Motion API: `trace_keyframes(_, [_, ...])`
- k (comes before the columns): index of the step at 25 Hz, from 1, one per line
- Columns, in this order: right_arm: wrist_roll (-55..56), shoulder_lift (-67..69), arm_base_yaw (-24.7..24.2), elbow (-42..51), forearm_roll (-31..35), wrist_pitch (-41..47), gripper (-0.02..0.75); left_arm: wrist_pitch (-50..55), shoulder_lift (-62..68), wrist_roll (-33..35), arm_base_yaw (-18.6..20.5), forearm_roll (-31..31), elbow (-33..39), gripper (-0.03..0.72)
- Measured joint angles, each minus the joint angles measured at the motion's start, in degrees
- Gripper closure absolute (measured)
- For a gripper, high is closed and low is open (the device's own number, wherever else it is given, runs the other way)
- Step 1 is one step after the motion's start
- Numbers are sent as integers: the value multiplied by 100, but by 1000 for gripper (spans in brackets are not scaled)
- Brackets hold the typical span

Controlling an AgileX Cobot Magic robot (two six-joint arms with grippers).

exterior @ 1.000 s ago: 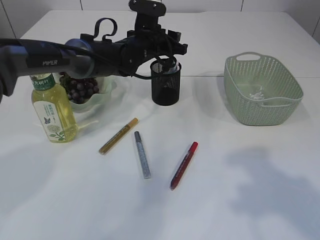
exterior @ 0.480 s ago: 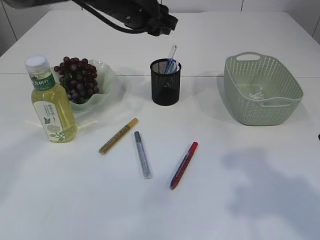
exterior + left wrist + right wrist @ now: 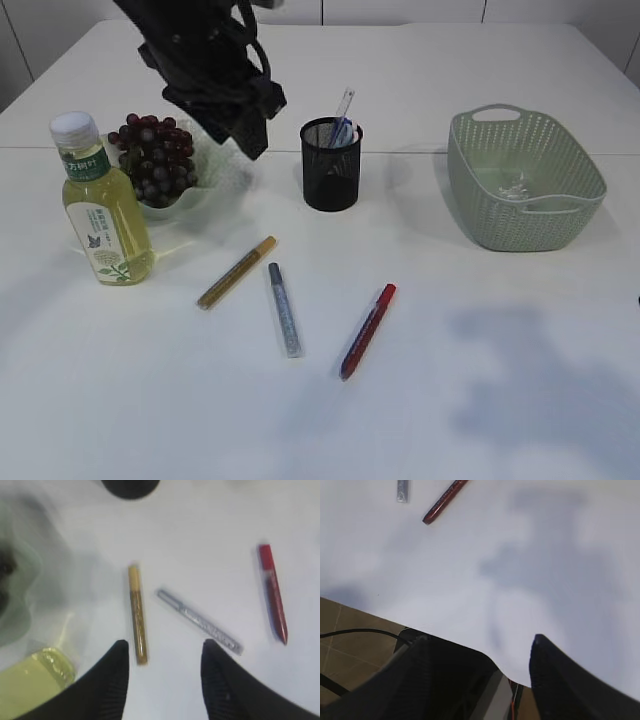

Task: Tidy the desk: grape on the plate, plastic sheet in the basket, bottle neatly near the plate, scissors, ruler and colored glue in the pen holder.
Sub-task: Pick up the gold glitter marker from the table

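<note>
Lab-style robot test setup: bare white table (image 3: 480,400) against white panelled wall, black robot arm (image 3: 200,60) overhead, brown tiled floor (image 3: 345,625) with cable beyond table edge.

White table (image 3: 480,400) carries soft grey shadows at near right. Beyond its near edge, in the right wrist view, brown tiled floor (image 3: 350,625) shows, crossed by a thin black line, possibly a cable (image 3: 365,631).
</note>
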Motion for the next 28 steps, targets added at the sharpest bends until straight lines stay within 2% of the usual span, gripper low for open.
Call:
trace_keyframes(11, [356, 0, 0, 0, 546, 27, 248, 385, 59, -118, 79, 37, -12, 345])
trace_keyframes(19, [366, 0, 0, 0, 643, 27, 248, 385, 962, -141, 522, 61, -24, 345])
trace_keyframes(28, [378, 0, 0, 0, 643, 27, 248, 325, 1804, -141, 531, 70, -24, 348])
